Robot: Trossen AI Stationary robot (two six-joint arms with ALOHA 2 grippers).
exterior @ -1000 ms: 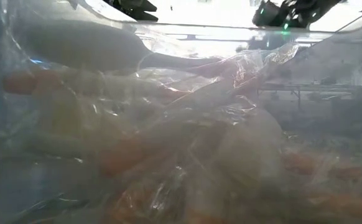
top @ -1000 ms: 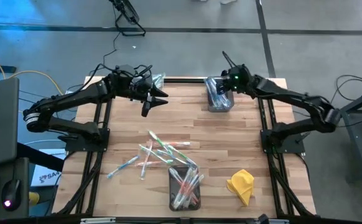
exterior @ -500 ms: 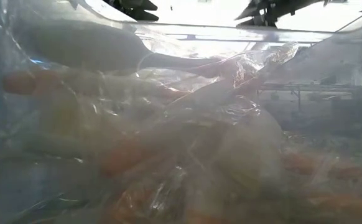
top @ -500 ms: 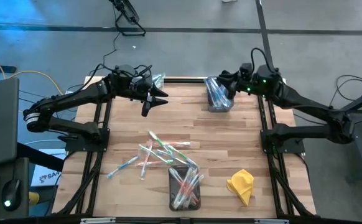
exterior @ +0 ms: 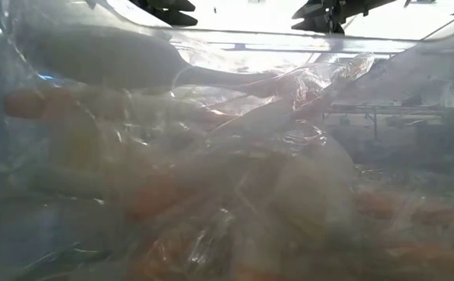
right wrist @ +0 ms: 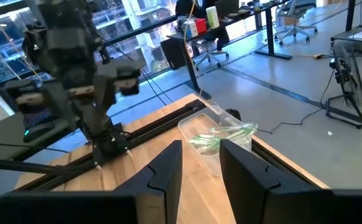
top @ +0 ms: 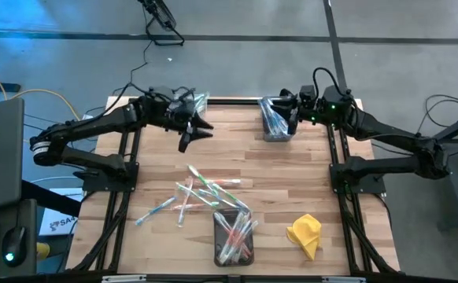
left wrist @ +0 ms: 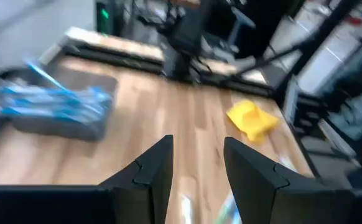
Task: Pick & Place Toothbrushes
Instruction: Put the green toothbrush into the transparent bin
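Several loose toothbrushes (top: 203, 190) lie in a heap on the wooden table's middle. Other toothbrushes fill three clear bins: blue ones at the far right (top: 276, 119), green ones at the far left (top: 200, 101), pink-red ones at the near edge (top: 234, 237). My left gripper (top: 197, 135) hovers high beside the green bin, open and empty (left wrist: 196, 143). Over the blue bin, my right gripper (top: 289, 114) is raised, pointing about level toward the table's left, open and empty (right wrist: 199, 144).
A crumpled yellow cloth (top: 305, 234) lies at the near right. The low view is blocked by the near bin's clear wall (exterior: 211, 172). Bare wood lies between the heap and the far bins. Black frame rails run along both table sides.
My right gripper has risen over the blue bin. It has tipped from pointing down to nearly level.
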